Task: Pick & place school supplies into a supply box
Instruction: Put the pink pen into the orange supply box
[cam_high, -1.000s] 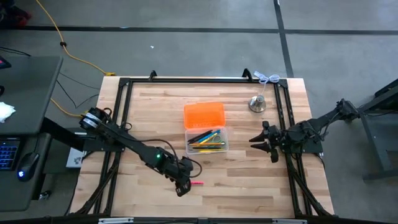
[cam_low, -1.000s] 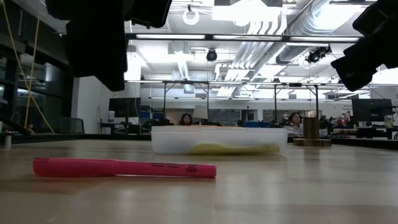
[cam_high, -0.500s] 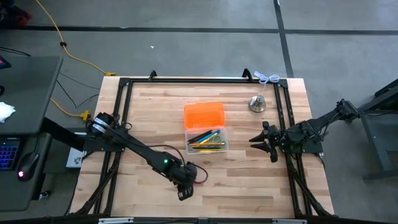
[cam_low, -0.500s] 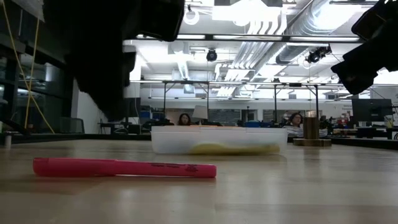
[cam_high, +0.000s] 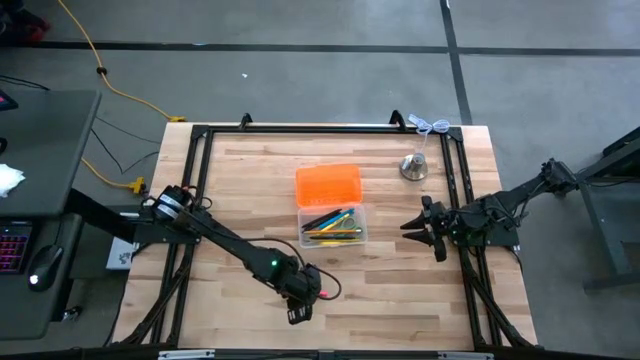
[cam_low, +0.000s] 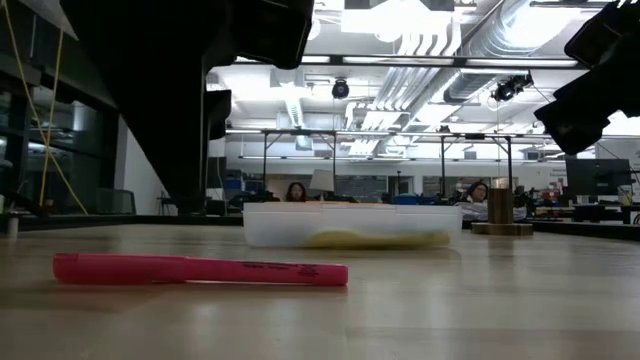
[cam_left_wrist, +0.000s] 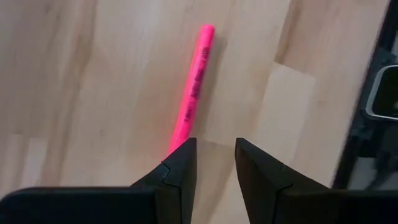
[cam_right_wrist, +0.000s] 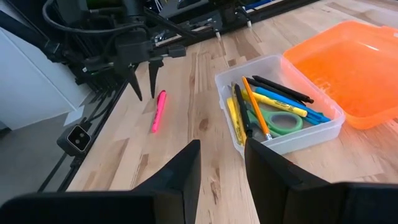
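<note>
From up top, I've got the left gripper (cam_high: 297, 312) hanging near the front edge of the table (cam_high: 400, 300), with the pink highlighter (cam_high: 324, 294) peeking out just beside the wrist, on the side toward the supply box (cam_high: 331, 208). The box sits mid-table, orange lid flipped open, most of the pens already inside. The right gripper (cam_high: 418, 229) is parked well off to the right, so the left arm is clearly the closer one for this pickup.

Low view: the highlighter (cam_low: 200, 269) lies flat on the wood, stretched across the frame, with the box (cam_low: 352, 225) behind it. The dark bulk of the left arm hangs above the pen's cap-side half, not touching it.

Left wrist cam is the one I care about. My fingers (cam_left_wrist: 179, 171) are apart with nothing between them, and the highlighter (cam_left_wrist: 192, 89) runs straight away from them, its near end tucked just behind one fingertip. So the long axis points along my view, not across the gap, and it sits a bit off to one finger's side. I reckon I need to shift sideways so the jaws straddle it.

Right wrist cam: its own fingers (cam_right_wrist: 180, 174) are spread and empty, looking at the box (cam_right_wrist: 278, 102), the scissors (cam_right_wrist: 277, 121) in it, and the highlighter (cam_right_wrist: 158, 111) beyond.
</note>
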